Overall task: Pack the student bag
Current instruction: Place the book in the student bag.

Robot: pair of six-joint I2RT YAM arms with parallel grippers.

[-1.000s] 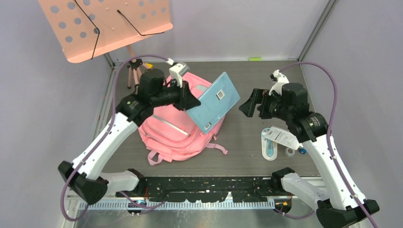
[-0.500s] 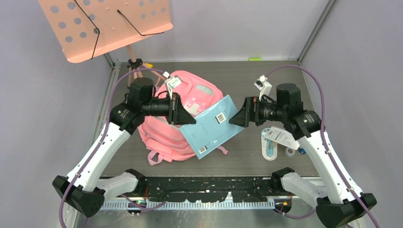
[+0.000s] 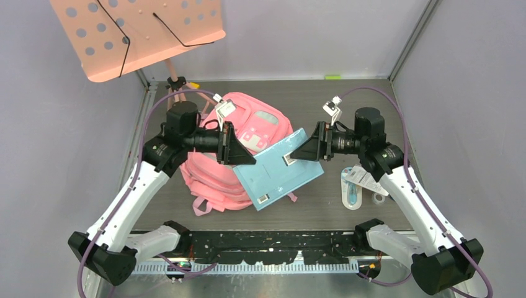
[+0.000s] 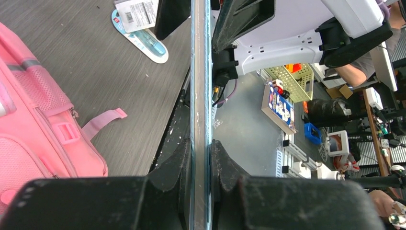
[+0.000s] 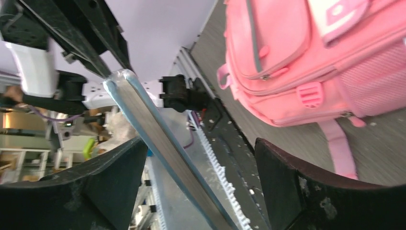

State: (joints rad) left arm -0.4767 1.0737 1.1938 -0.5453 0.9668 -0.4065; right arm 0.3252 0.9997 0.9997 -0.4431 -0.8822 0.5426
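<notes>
The student bag (image 3: pixel 217 174) is a pink backpack lying flat on the dark table, left of centre. A light blue book (image 3: pixel 276 171) hangs tilted above the bag's right side. My left gripper (image 3: pixel 239 151) is shut on the book's left corner; in the left wrist view the book (image 4: pixel 201 72) runs edge-on between the pressed fingers (image 4: pixel 174 163). My right gripper (image 3: pixel 305 152) stands open around the book's right edge. In the right wrist view the book (image 5: pixel 158 139) passes slantwise between the two fingers with a gap on each side. The bag (image 5: pixel 306 57) shows beyond.
A salmon perforated music stand (image 3: pixel 136 34) on a tripod (image 3: pixel 175 87) stands at the back left. Packaged stationery (image 3: pixel 360 180) and a small tape roll (image 3: pixel 378 197) lie under the right arm. Walls close in on the left, back and right.
The left arm has swung the book toward the front, over the bag's right side. The right gripper has moved left until its fingers straddle the book's edge.
</notes>
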